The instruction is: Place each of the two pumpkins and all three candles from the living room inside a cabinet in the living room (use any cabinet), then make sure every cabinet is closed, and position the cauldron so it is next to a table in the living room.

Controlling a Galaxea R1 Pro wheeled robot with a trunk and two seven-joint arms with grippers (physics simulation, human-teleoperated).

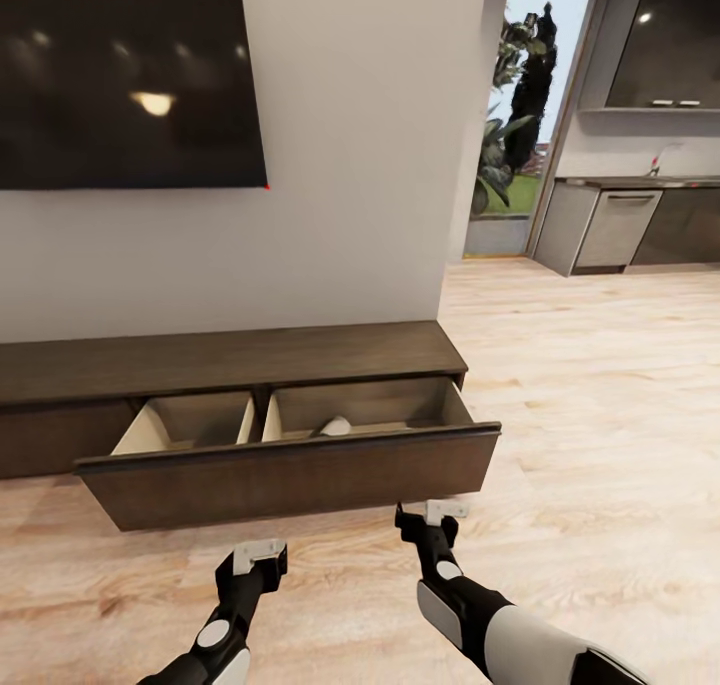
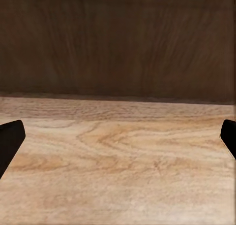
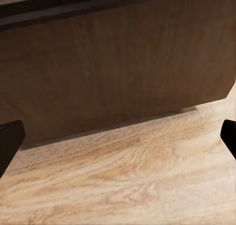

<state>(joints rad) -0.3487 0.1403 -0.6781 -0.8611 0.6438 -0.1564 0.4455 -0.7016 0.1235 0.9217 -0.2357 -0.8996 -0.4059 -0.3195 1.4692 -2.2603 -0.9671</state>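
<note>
The long dark-brown cabinet (image 1: 230, 357) stands against the wall with its wide drawer (image 1: 290, 480) pulled out. The drawer's pale tan inside is split into two compartments. In the right compartment lies a small beige candle (image 1: 335, 426), partly hidden by the drawer front; the left compartment looks bare. My left gripper (image 1: 258, 555) and right gripper (image 1: 432, 513) hover low over the floor just in front of the drawer front, both open and holding nothing. The left wrist view shows that gripper (image 2: 118, 141) facing the dark drawer front (image 2: 118, 43), and the right gripper (image 3: 118, 141) faces the drawer front (image 3: 113, 72) too.
A dark TV (image 1: 125, 75) hangs on the wall above the cabinet. A light wooden floor (image 1: 600, 385) runs to the right toward a doorway with plants (image 1: 515, 115) and grey kitchen cupboards (image 1: 620, 227).
</note>
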